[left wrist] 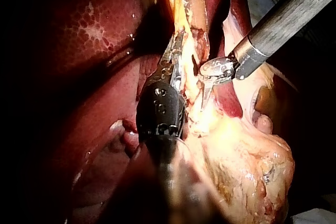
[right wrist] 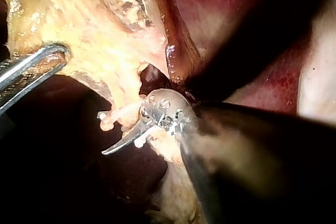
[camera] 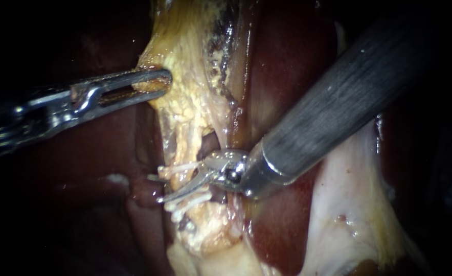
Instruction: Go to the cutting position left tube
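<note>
near done, i judge: the right instrument [camera: 185, 180], end effector slightly open, sits at the uncut clipped tube [camera: 189, 152] between white clips [camera: 177, 169]; the left instrument [camera: 153, 84] grips yellow tissue [camera: 185, 107].

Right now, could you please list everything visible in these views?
liver: one, dark red, behind everything.
yellowish tissue: one band, yellow, down the middle.
tube: one, pale yellow, below that band.
clips: about three, white, across the tube.
pale tissue: one sheet, whitish, endoscope view's lower right.
left instrument: one, silver, jaws shut on the yellowish tissue.
right instrument: one, grey shaft, jaws open around the tube between clips.
</note>
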`<state>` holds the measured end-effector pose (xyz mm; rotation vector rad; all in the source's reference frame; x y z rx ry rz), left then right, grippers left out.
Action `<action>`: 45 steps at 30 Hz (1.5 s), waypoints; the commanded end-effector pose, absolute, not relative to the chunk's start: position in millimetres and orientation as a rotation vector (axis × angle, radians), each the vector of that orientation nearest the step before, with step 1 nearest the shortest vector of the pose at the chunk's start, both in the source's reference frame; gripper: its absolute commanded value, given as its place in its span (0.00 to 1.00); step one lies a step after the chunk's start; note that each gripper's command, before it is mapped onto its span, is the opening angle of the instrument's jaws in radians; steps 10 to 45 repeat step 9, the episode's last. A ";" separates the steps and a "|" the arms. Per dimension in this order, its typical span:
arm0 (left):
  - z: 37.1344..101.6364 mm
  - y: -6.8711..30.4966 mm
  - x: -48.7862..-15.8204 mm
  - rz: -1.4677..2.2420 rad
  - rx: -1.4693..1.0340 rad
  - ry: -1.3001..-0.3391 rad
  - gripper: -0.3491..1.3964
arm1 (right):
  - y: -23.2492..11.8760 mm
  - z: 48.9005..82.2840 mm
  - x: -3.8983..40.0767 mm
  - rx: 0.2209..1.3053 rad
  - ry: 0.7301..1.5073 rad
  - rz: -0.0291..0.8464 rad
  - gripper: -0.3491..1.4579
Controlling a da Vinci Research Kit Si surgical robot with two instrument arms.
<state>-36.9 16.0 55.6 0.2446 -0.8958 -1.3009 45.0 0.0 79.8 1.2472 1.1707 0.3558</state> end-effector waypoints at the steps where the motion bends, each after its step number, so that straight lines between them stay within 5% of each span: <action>1: 55.6 16.0 -36.9 -1.301 0.244 -0.895 0.00 | -0.1 79.8 45.0 1.247 1.171 0.354 0.62; 45: 55.5 15.9 -36.9 -1.302 0.244 -0.895 0.00 | -0.3 80.0 45.0 1.250 1.167 0.358 0.63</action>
